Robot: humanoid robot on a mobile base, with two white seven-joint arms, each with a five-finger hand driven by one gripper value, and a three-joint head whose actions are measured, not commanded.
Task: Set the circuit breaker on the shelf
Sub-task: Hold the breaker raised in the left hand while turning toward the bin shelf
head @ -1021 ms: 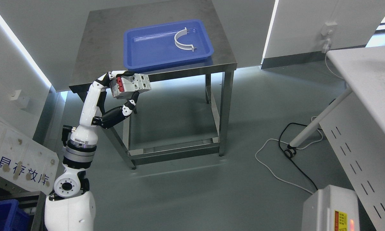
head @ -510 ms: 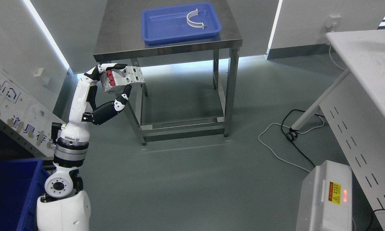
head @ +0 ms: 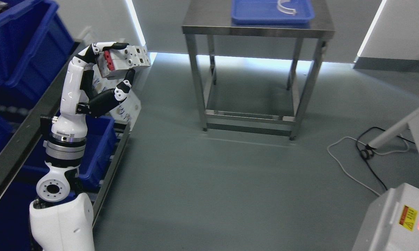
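A white circuit breaker (head: 124, 61) with a red end face is held up in my left hand (head: 117, 66), whose fingers are shut around it from above and below. The left arm rises from the lower left of the head view. Hand and breaker hover at the front edge of a metal shelf rack (head: 24, 125) on the left. Blue bins sit on the rack: one at the top left (head: 19, 38) and one lower down (head: 99, 146) below the hand. My right arm does not show.
A steel table (head: 258, 29) stands at the top centre, carrying a blue tray (head: 265, 15) with a white curved clamp (head: 287, 7). A white sign panel (head: 131, 106) leans by the rack. Cables (head: 356, 153) and a white box (head: 394, 219) lie on the floor at the right.
The whole picture has swung: the camera turned left, so the table slid right and up and the shelf with blue bins came into view. My left hand keeps holding the breaker.
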